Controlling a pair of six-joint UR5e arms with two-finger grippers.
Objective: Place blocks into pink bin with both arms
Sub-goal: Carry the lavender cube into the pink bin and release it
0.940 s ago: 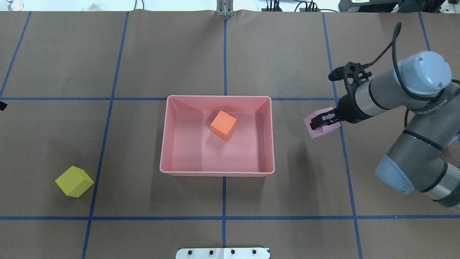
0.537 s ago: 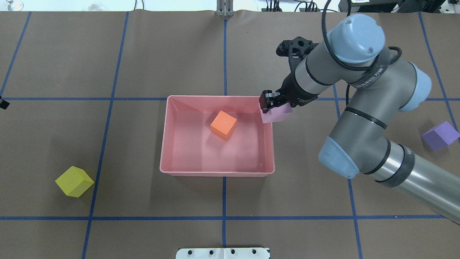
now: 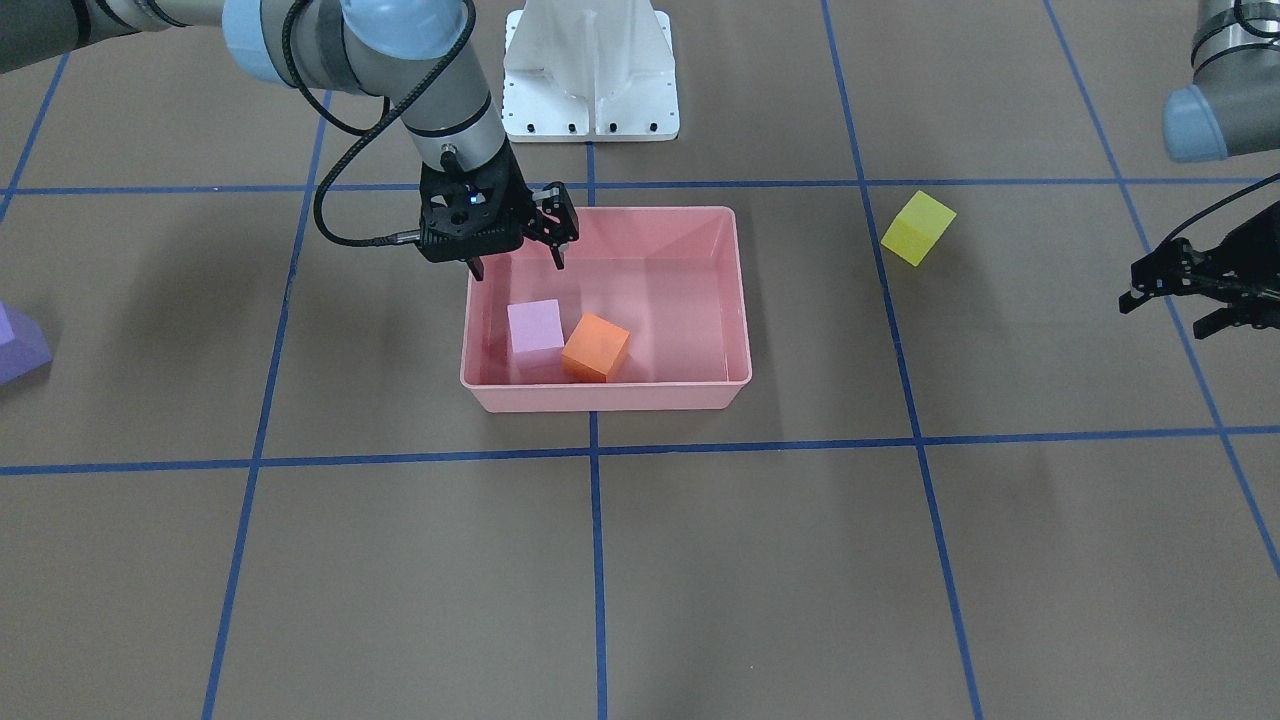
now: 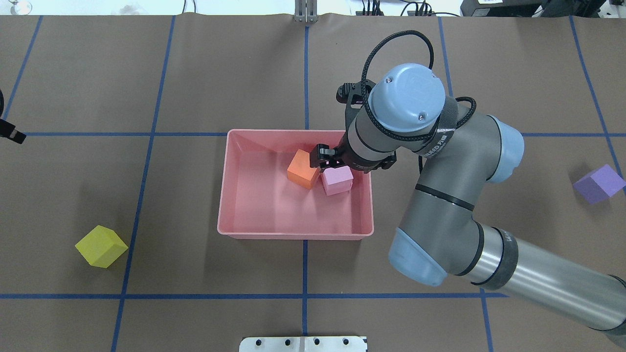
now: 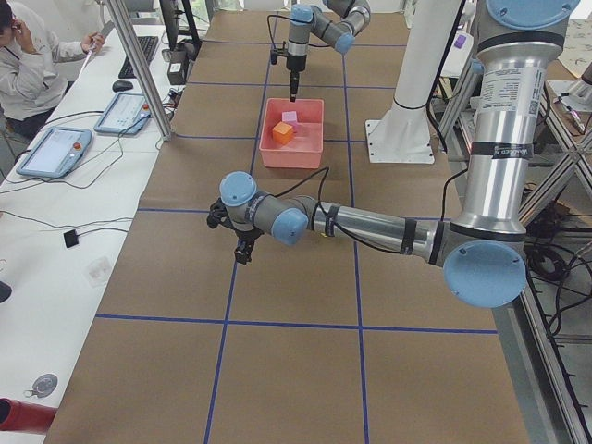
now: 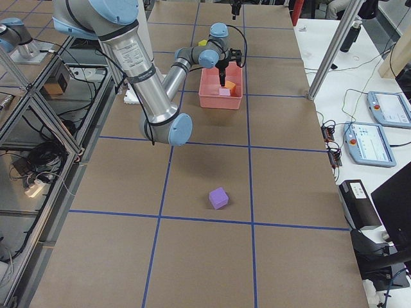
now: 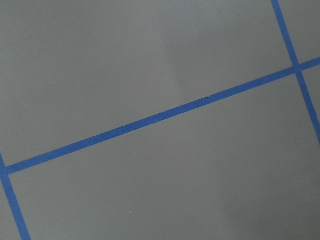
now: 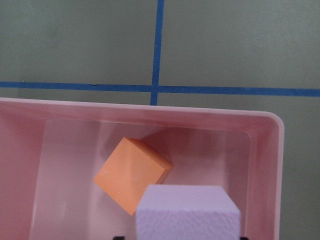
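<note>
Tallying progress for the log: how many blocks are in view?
4. The orange block and light pink block are inside the pink bin; the yellow block lies outside on the robot's left, the purple block on its right.

A flat brown table surface [image 7: 150, 50] filled the whole frame. One long blue tape line [image 7: 150, 120] ran diagonally from lower left to upper right. A second tape line [image 7: 286, 37] crossed it near the upper right corner, and a third tape line [image 7: 14, 202] met it at the left edge.

Robotics lab: a tape-gridded counter [image 5: 305, 370], teach pendants [image 5: 55, 153] at 10 o'clock, a bolted arm pedestal [image 5: 398, 139].
</note>
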